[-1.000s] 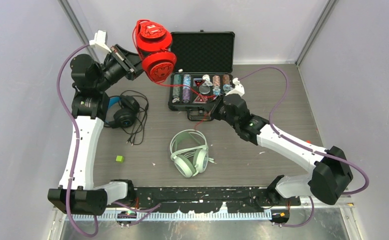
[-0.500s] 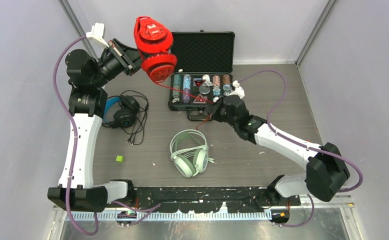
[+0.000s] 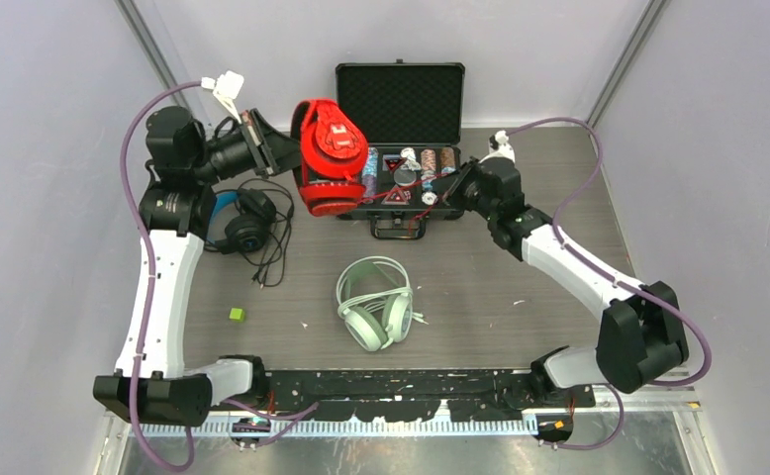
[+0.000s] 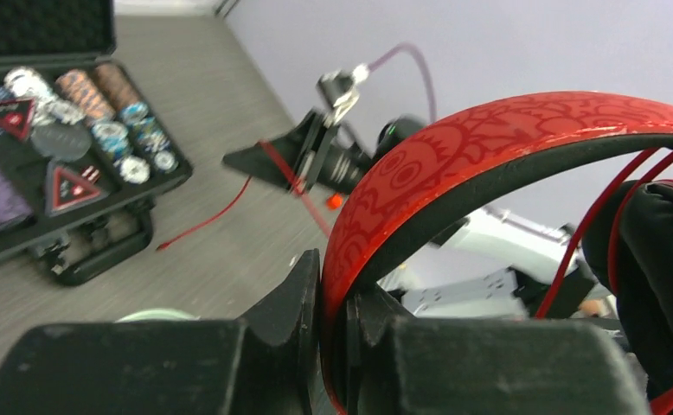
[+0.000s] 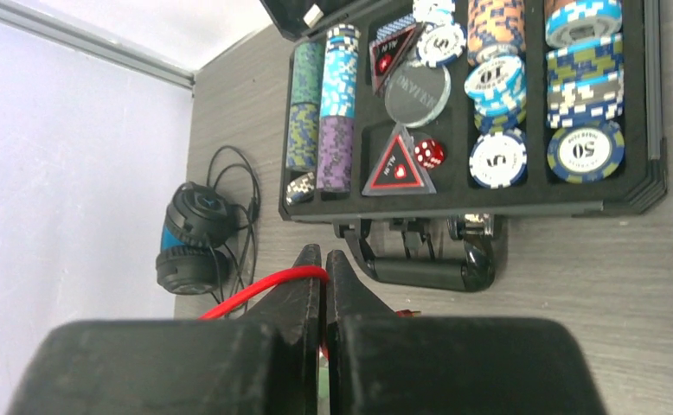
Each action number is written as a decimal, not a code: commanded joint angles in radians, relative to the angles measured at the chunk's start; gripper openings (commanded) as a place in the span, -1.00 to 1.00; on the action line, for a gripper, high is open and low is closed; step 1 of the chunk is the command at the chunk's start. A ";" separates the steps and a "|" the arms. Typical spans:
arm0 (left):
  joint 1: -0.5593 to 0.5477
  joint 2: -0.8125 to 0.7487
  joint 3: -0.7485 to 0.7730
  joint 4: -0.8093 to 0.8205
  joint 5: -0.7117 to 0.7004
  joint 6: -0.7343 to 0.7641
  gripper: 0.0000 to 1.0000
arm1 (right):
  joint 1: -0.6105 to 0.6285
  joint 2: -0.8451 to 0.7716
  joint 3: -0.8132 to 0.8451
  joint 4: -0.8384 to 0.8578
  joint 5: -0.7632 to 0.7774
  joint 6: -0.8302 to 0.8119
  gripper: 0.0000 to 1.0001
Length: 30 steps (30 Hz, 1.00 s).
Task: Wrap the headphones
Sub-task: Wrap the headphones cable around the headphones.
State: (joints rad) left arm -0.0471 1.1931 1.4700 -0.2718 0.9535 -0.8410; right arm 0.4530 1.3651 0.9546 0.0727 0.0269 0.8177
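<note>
My left gripper point(image 3: 284, 153) is shut on the band of the red headphones point(image 3: 329, 158) and holds them in the air at the left end of the chip case. In the left wrist view the fingers point(image 4: 333, 268) pinch the red band point(image 4: 506, 130). My right gripper point(image 3: 440, 198) is shut on the red cable point(image 5: 255, 290), just in front of the case. The black headphones point(image 3: 242, 223) lie at the left with loose black cable. The mint-green headphones point(image 3: 373, 302) lie in the middle near me, and their white cable point(image 3: 419, 319) shows beside them.
An open black case point(image 3: 401, 99) with poker chips point(image 5: 497, 86) stands at the back centre, its handle point(image 5: 428, 268) toward me. A small green block point(image 3: 236, 314) lies at the front left. Grey walls close in both sides.
My left arm has swung the red headphones right and down, from the back left to the case's left end. My right gripper has moved back and right with the cable.
</note>
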 commanded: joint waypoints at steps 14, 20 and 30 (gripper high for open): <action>-0.300 0.066 0.110 -0.731 -0.394 0.829 -1.00 | -0.190 0.043 0.332 -0.275 -0.215 -0.202 -0.99; -0.390 0.112 0.124 -0.765 -0.601 0.941 -1.00 | -0.189 0.041 0.426 -0.396 -0.272 -0.255 -0.99; -0.473 0.196 0.151 -0.794 -0.906 1.012 -1.00 | -0.190 0.020 0.494 -0.508 -0.419 -0.254 -0.99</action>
State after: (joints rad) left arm -0.4992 1.3731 1.5730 -1.0302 0.1795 0.1257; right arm 0.2756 1.4086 1.3888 -0.4122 -0.3191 0.5705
